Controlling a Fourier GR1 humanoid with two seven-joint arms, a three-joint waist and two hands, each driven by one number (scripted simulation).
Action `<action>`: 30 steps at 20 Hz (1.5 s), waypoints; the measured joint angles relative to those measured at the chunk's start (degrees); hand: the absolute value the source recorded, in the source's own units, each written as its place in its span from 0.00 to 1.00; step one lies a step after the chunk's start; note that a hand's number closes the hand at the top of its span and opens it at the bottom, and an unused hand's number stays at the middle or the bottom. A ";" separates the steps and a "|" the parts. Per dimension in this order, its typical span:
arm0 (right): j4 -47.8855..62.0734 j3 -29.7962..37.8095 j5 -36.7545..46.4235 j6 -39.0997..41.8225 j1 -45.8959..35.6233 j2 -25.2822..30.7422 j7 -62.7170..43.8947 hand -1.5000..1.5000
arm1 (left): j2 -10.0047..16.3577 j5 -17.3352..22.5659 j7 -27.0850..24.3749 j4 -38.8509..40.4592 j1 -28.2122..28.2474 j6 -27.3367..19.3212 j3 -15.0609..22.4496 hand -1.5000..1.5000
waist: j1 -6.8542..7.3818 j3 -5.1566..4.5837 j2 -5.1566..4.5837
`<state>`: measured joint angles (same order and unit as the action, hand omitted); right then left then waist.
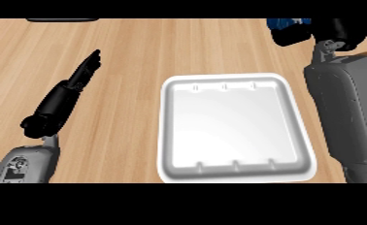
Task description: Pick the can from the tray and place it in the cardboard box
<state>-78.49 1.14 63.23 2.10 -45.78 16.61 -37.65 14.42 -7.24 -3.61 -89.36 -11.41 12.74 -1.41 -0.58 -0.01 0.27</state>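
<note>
While the left robot hand [82, 76] rests straight-fingered, the right robot hand [301, 36] curls round a blue can [287, 23] (mostly hidden).

The setting is presenting as a kitchen worktop: a light wood-grain counter [143, 44] is filling the view, and a white moulded tray [233, 122] with a raised rim is lying flat on it.

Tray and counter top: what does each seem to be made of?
The tray looks like white moulded plastic or foam, with a smooth, slightly glossy finish. It has a soft sheen across its floor, a rounded raised rim and small pressed ribs along two walls. The counter top looks like light wood or a wood-look laminate, with long plank seams, visible grain and a matt surface.
</note>
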 measured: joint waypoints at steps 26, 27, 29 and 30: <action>28.28 20.31 -13.34 19.76 7.90 26.97 18.72 0.00 | -0.52 -0.36 0.12 0.41 -1.45 1.43 -0.91 0.50 | 0.94 0.04 -0.47; 29.85 20.48 -13.67 20.65 8.12 27.62 19.84 0.00 | -0.93 -0.63 0.12 0.18 -1.12 1.13 -0.64 0.50 | 1.00 0.04 -0.46; 31.07 20.52 -14.89 22.54 9.17 27.71 22.59 0.00 | -1.06 -0.78 0.19 0.72 -1.53 1.10 -0.70 0.50 | 0.85 0.04 -0.42; 31.00 20.71 -15.76 23.85 9.66 28.06 24.02 0.00 | -1.08 -1.08 0.01 0.42 -0.96 1.09 -0.50 0.50 | 0.79 0.05 -0.38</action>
<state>-47.49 21.84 47.47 25.95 -36.11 44.67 -13.63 13.34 -8.31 -3.60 -88.94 -12.38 13.84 -1.91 0.21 0.04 -0.11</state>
